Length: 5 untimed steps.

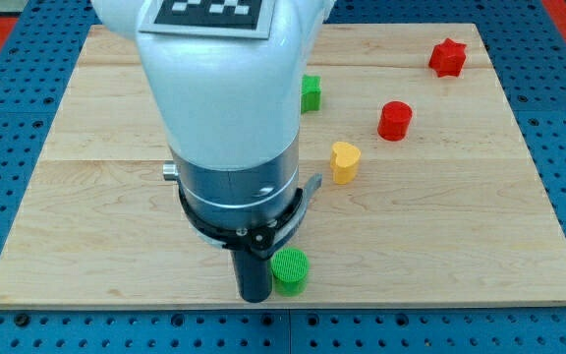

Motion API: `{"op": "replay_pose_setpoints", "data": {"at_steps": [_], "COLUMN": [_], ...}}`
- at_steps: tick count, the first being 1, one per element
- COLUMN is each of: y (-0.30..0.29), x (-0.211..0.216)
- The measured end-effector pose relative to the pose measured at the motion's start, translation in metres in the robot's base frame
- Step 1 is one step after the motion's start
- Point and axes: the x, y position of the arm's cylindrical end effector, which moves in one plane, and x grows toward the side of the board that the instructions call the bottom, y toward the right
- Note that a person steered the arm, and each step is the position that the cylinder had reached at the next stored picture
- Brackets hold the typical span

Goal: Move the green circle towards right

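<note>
The green circle point(290, 271) is a short green cylinder near the board's bottom edge, about midway across the view. My tip point(254, 297) is the lower end of a dark rod and stands just left of the green circle, touching it or nearly so. The arm's white and grey body point(229, 128) rises above the rod and hides the board behind it.
A yellow heart point(345, 161) lies up and right of the green circle. A red circle point(395, 120) is further right, and a red star point(447, 57) is near the top right. Another green block point(310, 93) shows partly behind the arm. The wooden board point(460, 246) ends close below the tip.
</note>
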Motion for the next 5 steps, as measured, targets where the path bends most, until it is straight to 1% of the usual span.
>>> {"op": "replay_pose_setpoints", "data": {"at_steps": [2,3,4,5], "y": [0.0,0.003,-0.005,-0.01], "x": [-0.047,-0.035,0.008,0.017]}}
